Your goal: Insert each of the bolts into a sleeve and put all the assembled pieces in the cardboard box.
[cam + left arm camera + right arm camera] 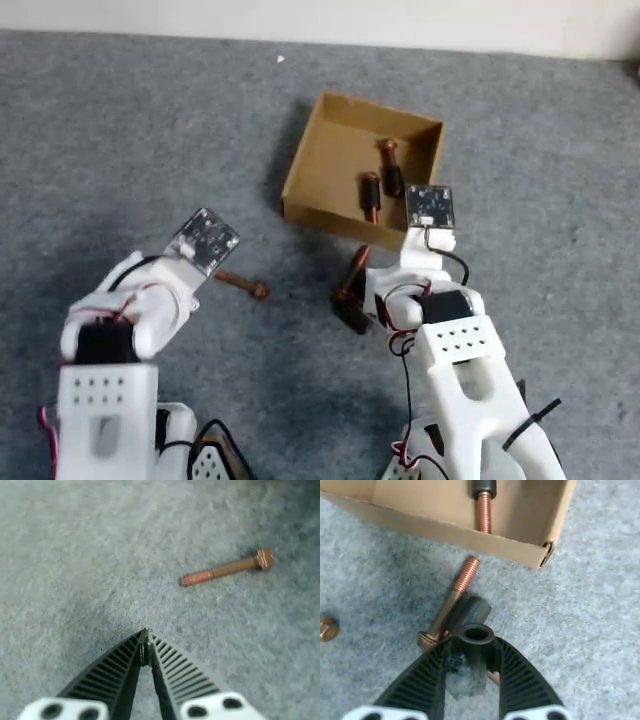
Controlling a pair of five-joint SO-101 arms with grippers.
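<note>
The left pincer (146,641) is shut tight on nothing above the grey carpeted counter (75,555). A loose copper flanged bolt (243,285) lies nearby. The right pincer (474,650) grips an upright black cylindrical sleeve (476,639) beside a second copper bolt (452,600). At its twelve o'clock, the brown cardboard box (310,170) holds two sleeved bolts (371,195).

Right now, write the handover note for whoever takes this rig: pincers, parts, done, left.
Left pincer: shut, empty, over the carpet near a loose bolt.
Right pincer: shut on a sleeve, just outside the cardboard box; a second bare bolt lies on the carpet beside it.
Done: two assembled pieces lie in the box.
Left: sleeve both bare bolts, then box them.
</note>
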